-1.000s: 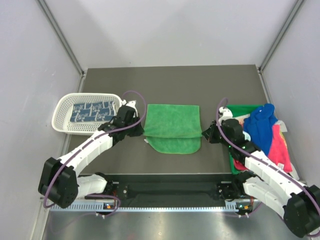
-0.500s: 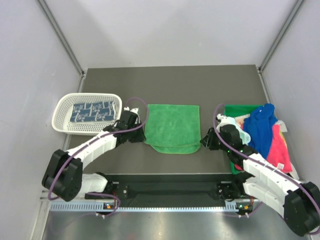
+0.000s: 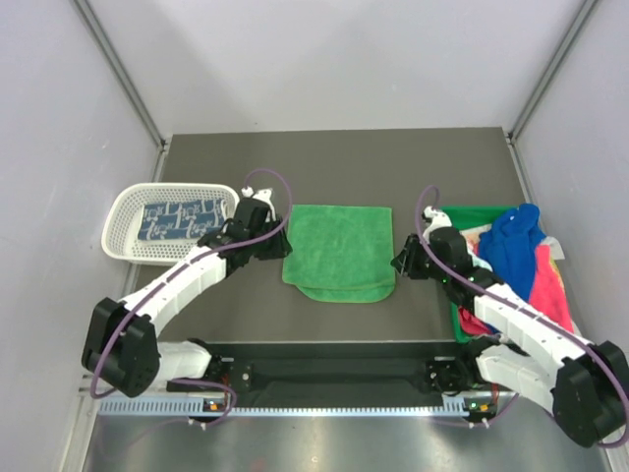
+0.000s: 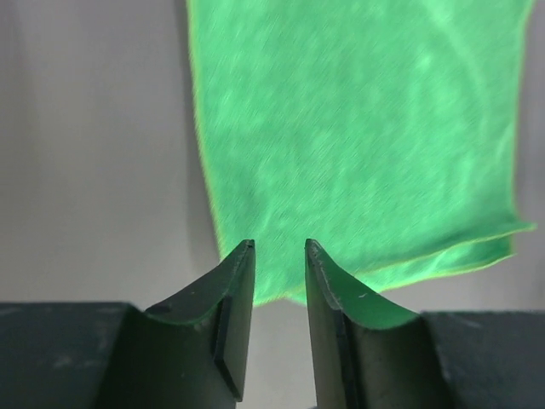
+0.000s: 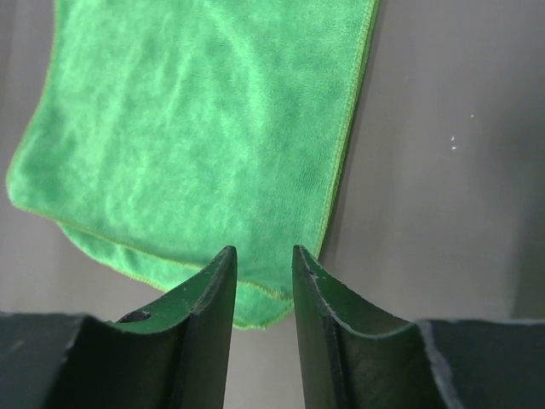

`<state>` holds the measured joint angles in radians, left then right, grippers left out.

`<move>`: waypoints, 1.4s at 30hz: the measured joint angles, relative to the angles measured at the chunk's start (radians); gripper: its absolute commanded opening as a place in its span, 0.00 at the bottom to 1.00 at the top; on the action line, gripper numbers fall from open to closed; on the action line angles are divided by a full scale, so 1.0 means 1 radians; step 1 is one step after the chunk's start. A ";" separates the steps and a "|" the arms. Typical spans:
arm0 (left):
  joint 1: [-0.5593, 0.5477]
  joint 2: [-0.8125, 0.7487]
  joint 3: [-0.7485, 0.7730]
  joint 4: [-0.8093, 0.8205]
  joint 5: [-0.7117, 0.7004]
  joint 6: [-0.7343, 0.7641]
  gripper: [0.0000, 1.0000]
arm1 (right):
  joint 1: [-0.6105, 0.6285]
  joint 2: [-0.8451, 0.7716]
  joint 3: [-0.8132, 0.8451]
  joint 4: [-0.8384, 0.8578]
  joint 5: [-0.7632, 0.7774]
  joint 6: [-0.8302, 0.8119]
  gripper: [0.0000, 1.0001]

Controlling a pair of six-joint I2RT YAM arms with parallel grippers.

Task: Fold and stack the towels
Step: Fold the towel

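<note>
A green towel (image 3: 339, 251) lies folded in half in the middle of the table, its open edges toward the arms. My left gripper (image 3: 277, 247) sits just off its left edge, jaws slightly open and empty (image 4: 279, 249); the towel (image 4: 358, 128) lies ahead of them. My right gripper (image 3: 398, 264) sits just off the towel's right edge, jaws slightly open and empty (image 5: 264, 253), with the towel (image 5: 204, 119) ahead. A blue-and-white patterned towel (image 3: 180, 218) lies folded in the basket. Royal blue (image 3: 511, 246), pink (image 3: 545, 285) and pale mint (image 3: 462, 236) towels are heaped at the right.
The white mesh basket (image 3: 123, 228) stands at the table's left edge. A green plastic bin (image 3: 462, 214) under the heaped towels stands at the right edge. Grey walls enclose the table on three sides.
The towel's near flap has settled flat into a neat fold. Both grippers have opened slightly beside its side edges, hardly moving.
</note>
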<state>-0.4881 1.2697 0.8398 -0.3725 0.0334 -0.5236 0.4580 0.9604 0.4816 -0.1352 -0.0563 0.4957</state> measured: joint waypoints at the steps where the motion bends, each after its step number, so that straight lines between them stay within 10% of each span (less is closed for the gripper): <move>1: 0.000 0.009 0.016 0.008 0.002 -0.001 0.32 | 0.000 0.023 0.008 0.005 0.002 0.000 0.31; 26: -0.056 0.179 -0.132 0.114 0.082 -0.019 0.25 | 0.201 0.067 -0.161 0.028 0.040 0.126 0.28; 42: -0.043 0.088 0.080 -0.008 -0.031 0.011 0.43 | 0.201 0.025 -0.005 -0.143 0.117 0.108 0.34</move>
<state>-0.5308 1.3579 0.9199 -0.3801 0.0025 -0.5129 0.6594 0.9855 0.4767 -0.2779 0.0608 0.6041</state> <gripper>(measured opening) 0.417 0.321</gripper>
